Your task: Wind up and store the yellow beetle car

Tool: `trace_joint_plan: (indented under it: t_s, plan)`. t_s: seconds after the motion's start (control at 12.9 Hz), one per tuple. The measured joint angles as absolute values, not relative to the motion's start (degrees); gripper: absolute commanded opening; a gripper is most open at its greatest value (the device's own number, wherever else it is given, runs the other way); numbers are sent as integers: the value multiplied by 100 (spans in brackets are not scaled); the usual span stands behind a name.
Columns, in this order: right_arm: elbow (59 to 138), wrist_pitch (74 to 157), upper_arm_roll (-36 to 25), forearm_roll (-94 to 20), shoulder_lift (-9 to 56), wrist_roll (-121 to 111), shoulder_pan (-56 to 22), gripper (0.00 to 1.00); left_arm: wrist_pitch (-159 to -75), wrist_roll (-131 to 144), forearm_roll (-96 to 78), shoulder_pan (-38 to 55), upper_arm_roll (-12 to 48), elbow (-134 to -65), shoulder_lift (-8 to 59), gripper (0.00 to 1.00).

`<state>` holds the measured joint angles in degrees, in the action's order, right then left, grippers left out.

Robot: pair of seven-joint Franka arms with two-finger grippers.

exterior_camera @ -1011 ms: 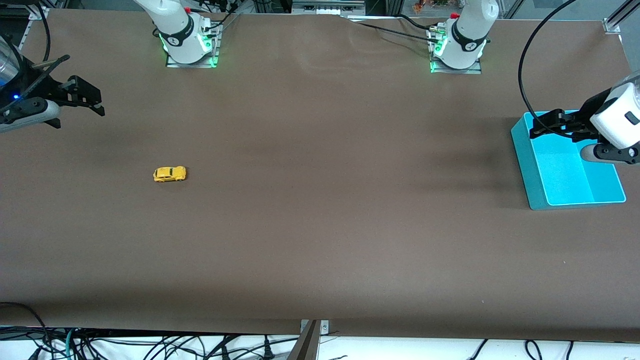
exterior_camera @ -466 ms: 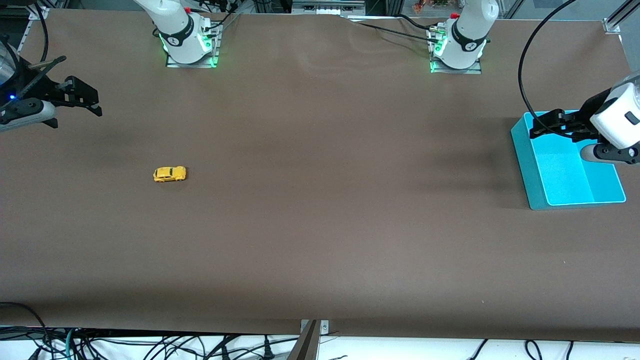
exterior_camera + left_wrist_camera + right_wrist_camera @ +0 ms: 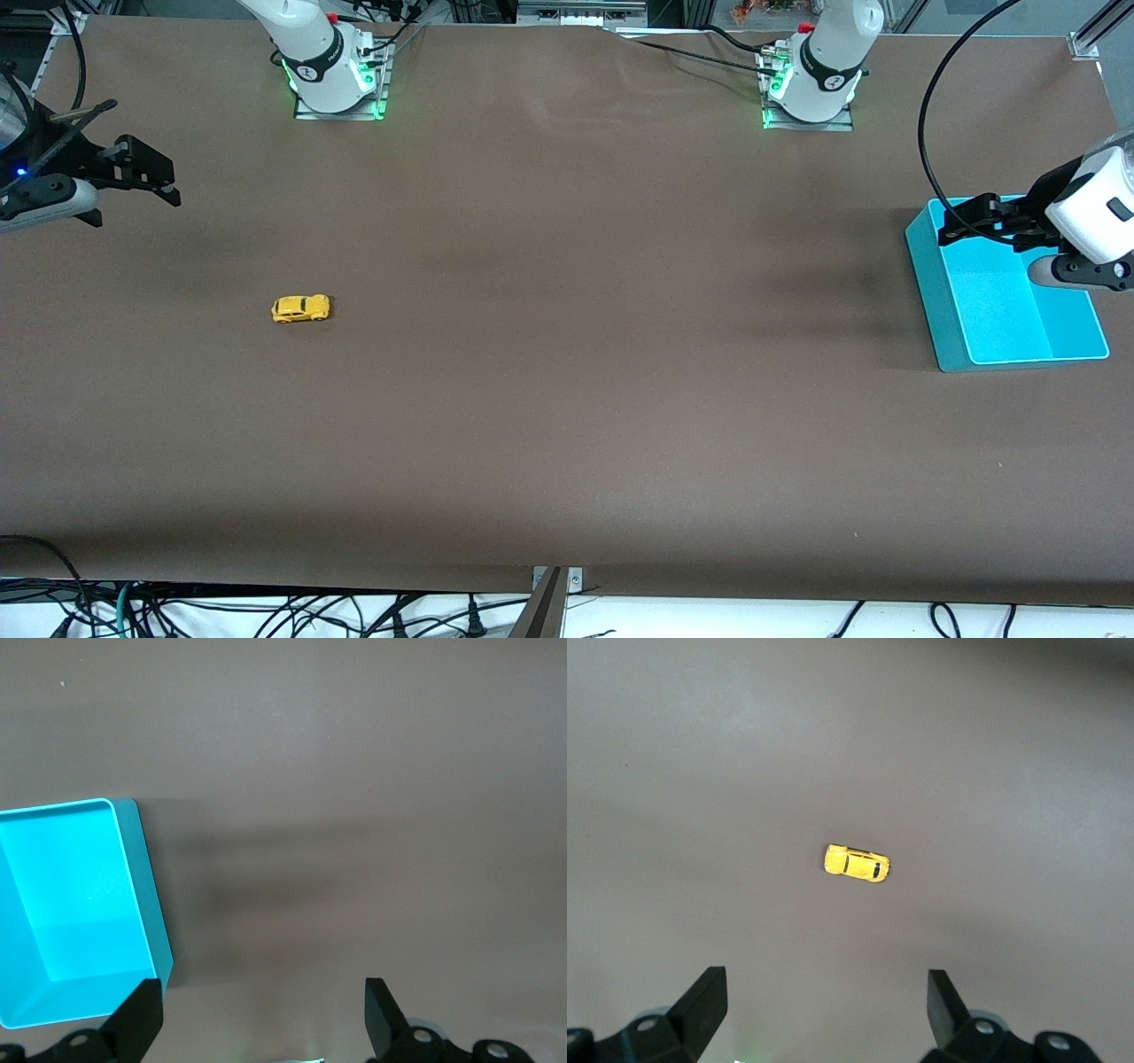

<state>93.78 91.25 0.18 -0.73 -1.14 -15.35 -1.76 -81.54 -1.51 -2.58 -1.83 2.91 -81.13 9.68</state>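
- The big brown tabletop (image 3: 567,354) holds just 2 things, and they sit well apart, 1 toward each end.
- The bright blue plastic bin (image 3: 926,266) sits at the left arm's end of the tabletop. It has nothing in it, so it is probably where the toy goes to be stored.
- The left hand (image 3: 952,226) hangs over the edge of the blue bin with its 2 fingers spread wide, holding nothing. This arm waits.
- The right hand (image 3: 164,182) hangs over bare tabletop at the right arm's end. Its fingers are spread wide too, with nothing between them. It looks ready to go for the toy.
- The tiny yellow beetle car (image 3: 300,307) stands on its wheels on the tabletop, near the right hand. Nothing touches it, so it is not wound or stored yet.
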Motion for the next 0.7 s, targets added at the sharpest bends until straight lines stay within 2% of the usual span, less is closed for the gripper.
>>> trace_joint_plan:
  t_s: [0.7]
  plan:
    - [9378, 9052, 19, -72, -114, -1535, -176, 100, -8154, -151, -258, -182, 296, -8113, 969, 100]
